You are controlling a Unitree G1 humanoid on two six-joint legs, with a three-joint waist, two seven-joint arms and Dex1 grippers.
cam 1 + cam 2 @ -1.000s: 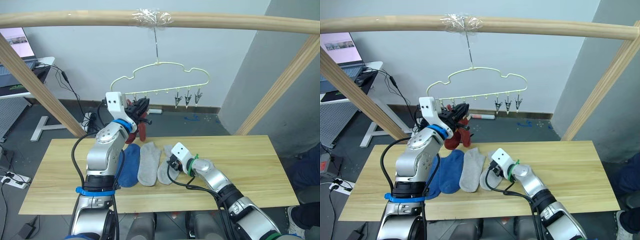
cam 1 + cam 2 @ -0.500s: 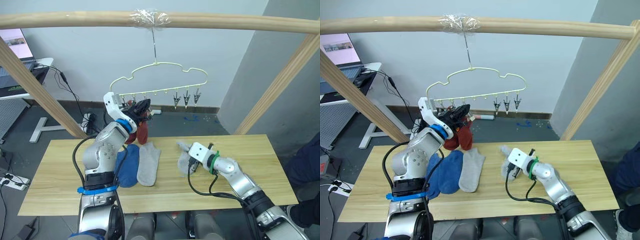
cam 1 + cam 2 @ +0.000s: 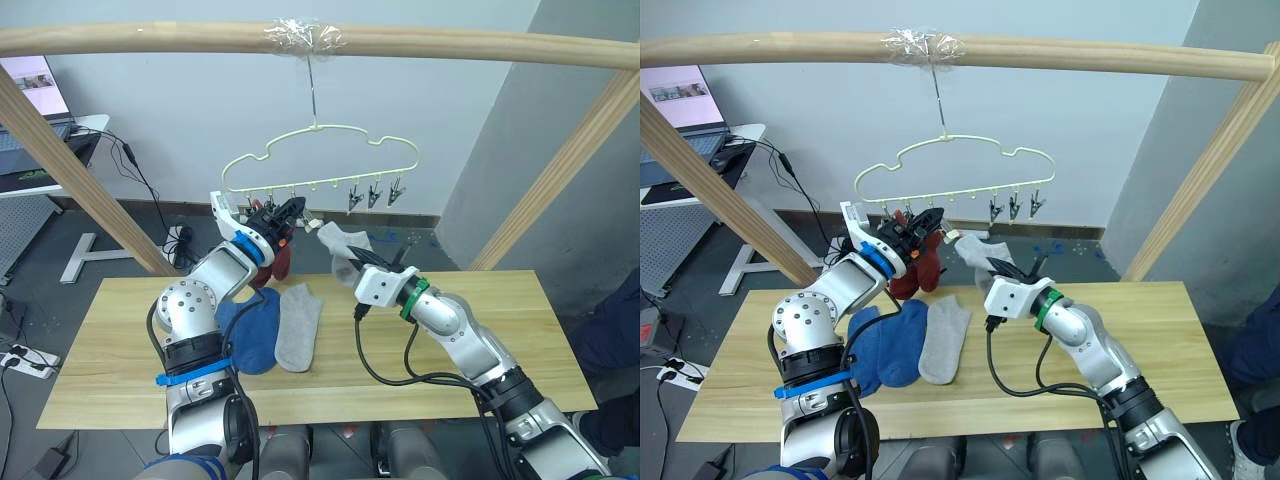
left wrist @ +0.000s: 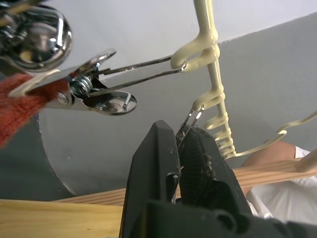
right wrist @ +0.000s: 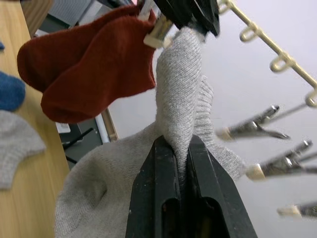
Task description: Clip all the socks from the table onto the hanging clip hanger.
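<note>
My right gripper [image 5: 181, 148] is pinched tight on a soft light grey knit ankle sock [image 3: 341, 243], holding it up just under the thin cream wire clip hanger [image 3: 320, 155]. The sock's top edge is still a little short of my left gripper [image 3: 287, 211], which is squeezed onto one of the small metal clips [image 4: 183, 130], I'd guess to pry it open.

So we're mid-clipping, sock three by my count. Two rust red knit socks [image 5: 94, 62] already hang off clips beside it. Next move, I reckon: nudge the cuff between the clip's teeth, let the left ease off, then release.

Blue socks [image 3: 252, 328] and another grey sock [image 3: 297, 325] lie on the light wood plank bench [image 3: 480, 330].

The fabric's not actually inside the clip yet.
</note>
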